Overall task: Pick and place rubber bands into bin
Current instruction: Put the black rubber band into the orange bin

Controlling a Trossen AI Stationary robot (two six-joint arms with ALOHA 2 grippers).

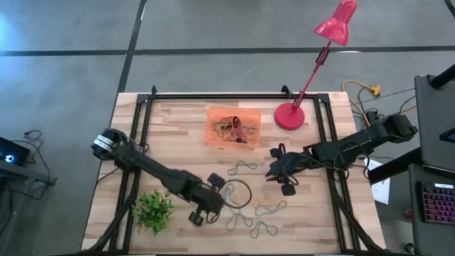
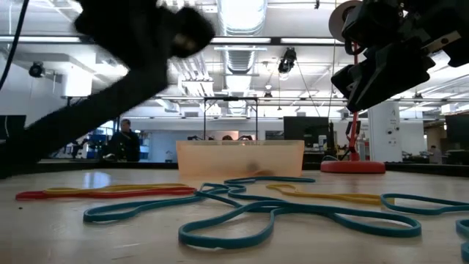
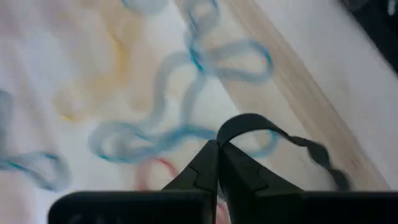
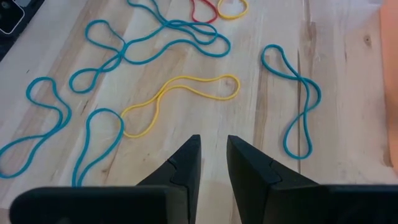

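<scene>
Nearest the low camera, blue rubber bands sprawl across the tabletop. The left pincer, at about seven o'clock from the bin, is pressed together, pinching a black band, apparently for lifting. The right pincer hovers at four o'clock, slightly spread and empty, likely waiting. The bin sits toward twelve o'clock, already holding bands; their colours are hard to distinguish.
</scene>
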